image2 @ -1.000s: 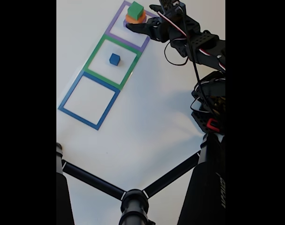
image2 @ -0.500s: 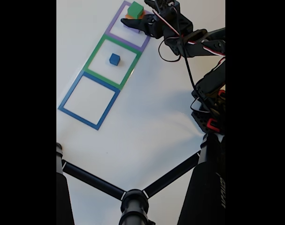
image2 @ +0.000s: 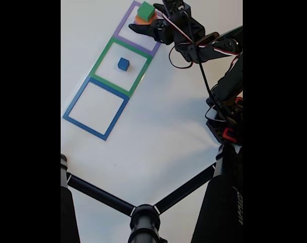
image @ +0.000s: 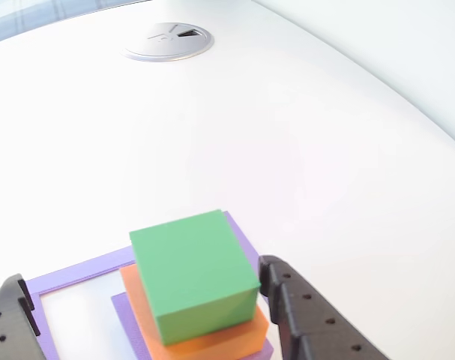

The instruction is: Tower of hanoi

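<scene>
Progress: early days I'd say. Only the blue cube (image2: 123,64) is off the stack, sitting alone inside the green outline (image2: 103,57), touching nothing.
Stack: green block (image: 193,274) on the orange block (image: 212,341) on the flat purple block (image: 130,315), all in the far corner of the purple outline (image: 77,271). In the fixed view that's the top of the frame (image2: 145,11).
Still to do: pretty much everything. The blue outline (image2: 78,98) has nothing in it, and three blocks haven't shifted off the start square.
Hand: the hand (image: 141,319) is spread wide, one finger (image: 302,315) just beside the green block's right face, the other (image: 10,319) well off to the left. Not gripping anything yet; my guess is it's lining up on the green one.
Materials: blocks look matte, solid colour, crisp edges, probably foam or printed plastic, can't tell which. Green is a chunky near-cube, orange is a thinner slab, purple thinner again.
Outlines: flat tape-like squares, three in a row.
Tabletop: smooth white tabletop (image: 302,135), slightly glossy, with a round grey cable grommet (image: 168,41) at the far end.
</scene>
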You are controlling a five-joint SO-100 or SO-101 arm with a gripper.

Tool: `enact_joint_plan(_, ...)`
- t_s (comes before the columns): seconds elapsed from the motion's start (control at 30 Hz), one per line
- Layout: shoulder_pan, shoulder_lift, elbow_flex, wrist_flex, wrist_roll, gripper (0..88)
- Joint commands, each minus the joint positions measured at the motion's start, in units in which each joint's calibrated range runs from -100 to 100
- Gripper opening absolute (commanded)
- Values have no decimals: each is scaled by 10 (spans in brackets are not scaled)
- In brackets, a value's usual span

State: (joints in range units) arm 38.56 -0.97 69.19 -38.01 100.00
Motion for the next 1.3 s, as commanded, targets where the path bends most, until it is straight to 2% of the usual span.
enact_joint_plan(0.0, -11, -5, -16, -15, 0, 275)
enact_joint_plan(0.2, -11, -4, -12, -15, 0, 170)
enact_joint_plan(0.53, -14, -4, -13, -13, 0, 65)
enact_joint_plan(0.8, -25, -64, -17, 60, 0, 54)
enact_joint_plan(0.9, -33, -128, -31, 147, 0, 53)
enact_joint_plan(1.03, -46, -235, -83, 327, 0, 51)
enact_joint_plan(1.27, -54, -382, -328, 858, 0, 50)
